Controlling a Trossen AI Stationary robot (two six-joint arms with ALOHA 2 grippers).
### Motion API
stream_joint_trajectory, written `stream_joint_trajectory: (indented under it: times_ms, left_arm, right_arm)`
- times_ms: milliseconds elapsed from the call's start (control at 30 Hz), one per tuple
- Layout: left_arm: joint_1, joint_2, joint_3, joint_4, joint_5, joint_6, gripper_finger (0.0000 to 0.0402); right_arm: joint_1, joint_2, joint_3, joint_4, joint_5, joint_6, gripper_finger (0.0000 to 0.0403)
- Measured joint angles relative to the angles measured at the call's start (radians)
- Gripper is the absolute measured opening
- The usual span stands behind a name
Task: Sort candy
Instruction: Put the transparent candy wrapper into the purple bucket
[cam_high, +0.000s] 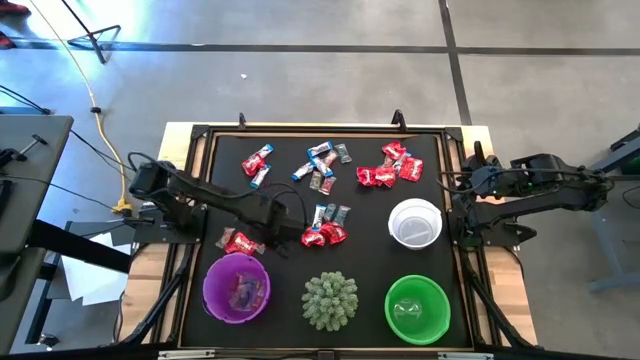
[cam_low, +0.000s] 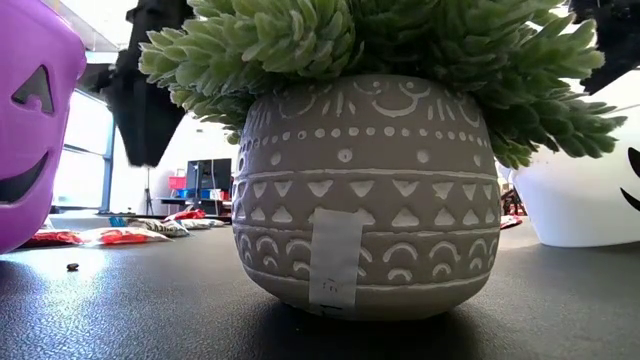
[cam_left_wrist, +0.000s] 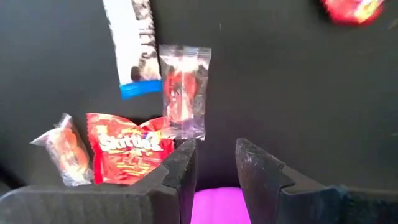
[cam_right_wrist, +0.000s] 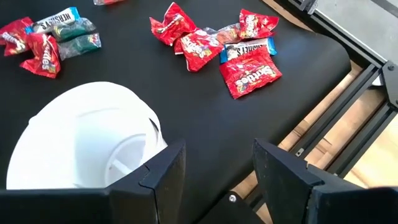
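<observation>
The left tool (cam_left_wrist: 214, 162) is held spread and empty (right tool (cam_right_wrist: 214, 165) too), candy (cam_left_wrist: 127, 148) just beside it.

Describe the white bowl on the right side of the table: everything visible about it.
The white bowl is a round, smooth container that looks like plastic, standing upright on the black table mat near its right edge. From above it looks empty of candy. The low view shows a black jack-o'-lantern marking on its side. The green bowl stands apart from it, nearer the front edge. Nothing touches it; the right gripper, open, hangs just beside it.
</observation>
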Motion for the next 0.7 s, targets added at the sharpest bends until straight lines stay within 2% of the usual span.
stream_joint_trajectory:
  times_ms: [433,700]
  left_arm:
    - [0.003,0.134,-0.006,0.001,-0.007,0.1,0.0097]
    - [0.03,0.205,-0.006,-0.003,-0.053,0.148,0.0097]
  right_arm:
    - [0.0,0.0,0.0,-0.001,0.0,-0.003,0.0183]
    - [0.0,0.0,0.0,-0.001,0.0,0.02,0.0183]
